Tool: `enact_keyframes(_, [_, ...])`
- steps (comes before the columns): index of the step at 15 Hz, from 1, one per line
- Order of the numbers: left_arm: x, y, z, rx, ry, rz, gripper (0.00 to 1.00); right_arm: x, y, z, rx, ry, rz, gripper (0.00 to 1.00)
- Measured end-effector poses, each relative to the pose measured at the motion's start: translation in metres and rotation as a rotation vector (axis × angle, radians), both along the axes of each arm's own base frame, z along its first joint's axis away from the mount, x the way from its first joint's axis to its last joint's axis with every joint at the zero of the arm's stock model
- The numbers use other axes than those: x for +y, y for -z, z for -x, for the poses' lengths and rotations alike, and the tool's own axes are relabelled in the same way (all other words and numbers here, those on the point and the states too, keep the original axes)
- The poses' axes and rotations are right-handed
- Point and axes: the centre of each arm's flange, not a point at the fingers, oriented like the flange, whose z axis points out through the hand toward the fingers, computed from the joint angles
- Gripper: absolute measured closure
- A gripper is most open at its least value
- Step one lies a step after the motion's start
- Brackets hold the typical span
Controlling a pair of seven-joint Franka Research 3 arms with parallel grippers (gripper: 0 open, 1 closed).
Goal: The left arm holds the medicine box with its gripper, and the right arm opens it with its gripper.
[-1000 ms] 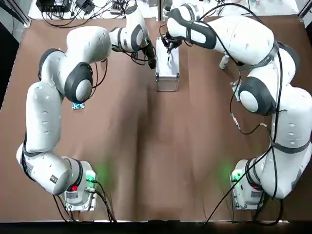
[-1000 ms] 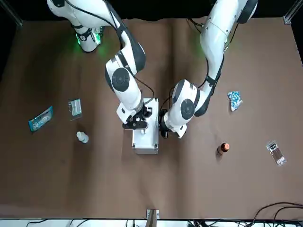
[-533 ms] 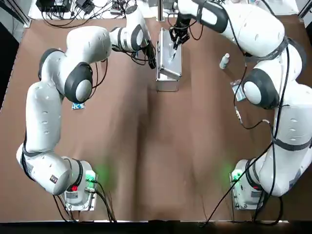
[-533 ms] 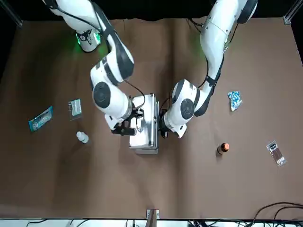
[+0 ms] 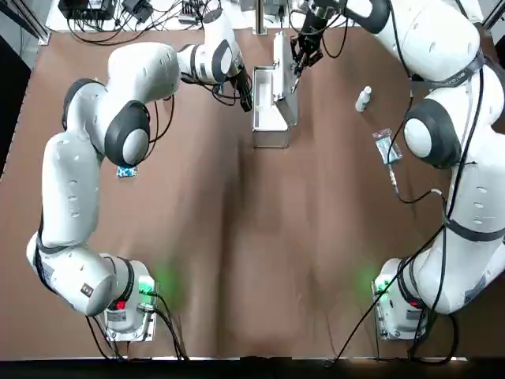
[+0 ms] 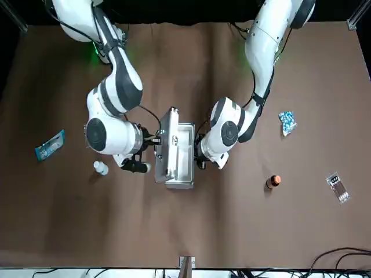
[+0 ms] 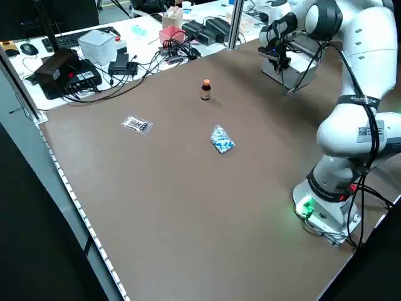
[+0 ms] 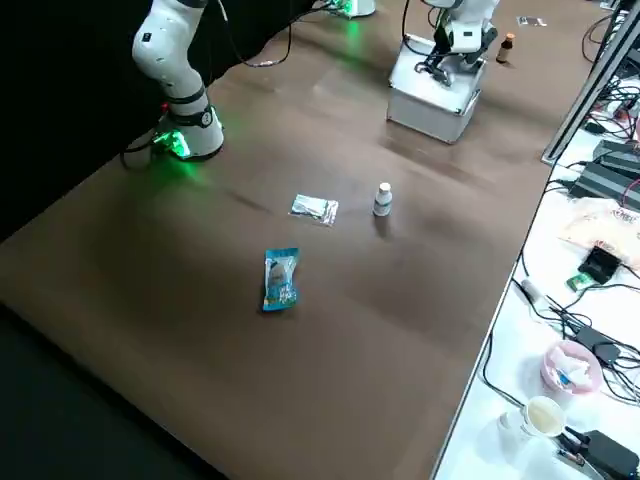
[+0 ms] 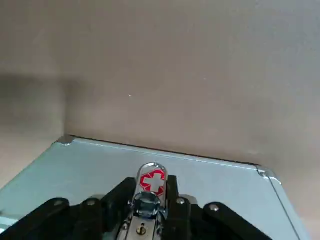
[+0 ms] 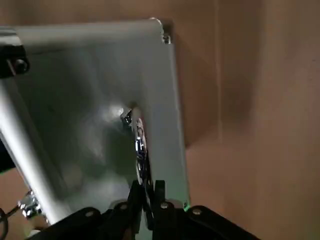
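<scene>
The medicine box sits far mid-table and looks like stiff, slick metal, probably light. Its lid stands almost upright. Left gripper is clamped on the box's side, while right gripper pinches the thin handle, the sensible grab spot.

1. A white cross on a red ground marks the small rounded silver clasp on the medicine box. In the top view the box stands toward 12 o'clock on the surface.
2. Dark lettering on the white arm in the left side view is too small to read.
3. Print on the blue packet and the clear sachet cannot be read.
</scene>
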Motion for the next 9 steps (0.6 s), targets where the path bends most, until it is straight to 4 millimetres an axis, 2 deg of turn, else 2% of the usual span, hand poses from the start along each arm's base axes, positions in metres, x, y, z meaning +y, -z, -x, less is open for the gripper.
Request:
enact_keyframes(4, [0.000,0.000,0.000,-0.001,-0.001,0.000,0.68,-0.030,0.011,-0.006,0.026,-0.017,0.007,0.87])
enact_keyframes(9, [0.000,0.000,0.000,-0.001,-0.001,0.000,0.68,-0.036,0.015,-0.007,0.028,-0.032,-0.004,0.86])
